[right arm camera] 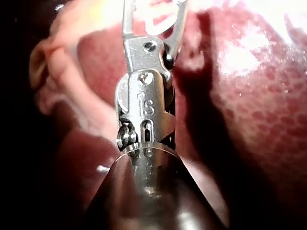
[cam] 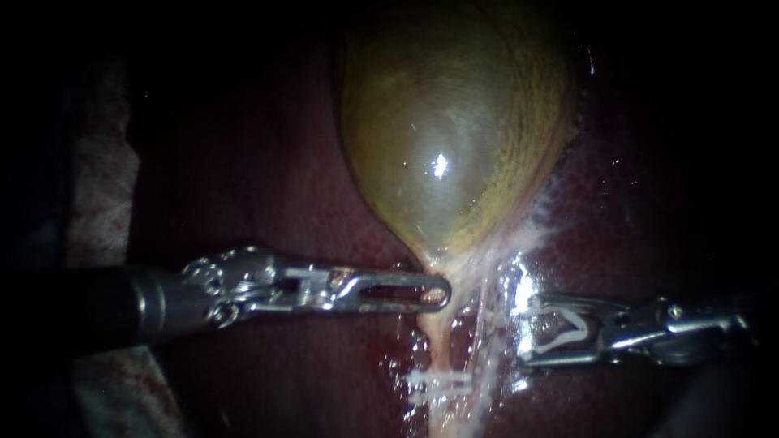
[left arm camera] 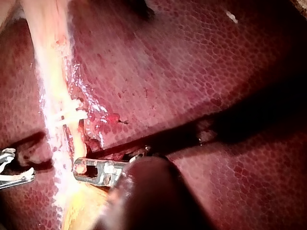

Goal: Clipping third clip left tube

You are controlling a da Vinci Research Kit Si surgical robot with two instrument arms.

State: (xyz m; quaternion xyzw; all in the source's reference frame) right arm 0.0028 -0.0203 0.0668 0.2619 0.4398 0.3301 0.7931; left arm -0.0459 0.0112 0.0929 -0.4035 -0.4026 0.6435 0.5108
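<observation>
The left tube [cam: 439, 341] is seen as a thin orange string. It runs straight down from the pointed end of the gallbladder [cam: 446, 138] and lies on the dark red liver [cam: 649, 203]. Two set clips [cam: 438, 381] are fixed across it, low down, and a bare part is seen above them.

The right instrument [cam: 527, 331] is placed near that bare part, on the side away from the left instrument [cam: 442, 294]. Its jaws are spread wide, and a fresh clip [cam: 568, 334] is held between them, one leg against each jaw. The open mouth is turned toward the tube, across its length.

A pale strand [cam: 487, 324] is found between the mouth and the tube, so a sideways push past it is likely needed. The tube's top is touched by the left instrument's tip. Whether it is gripped there cannot be told.
</observation>
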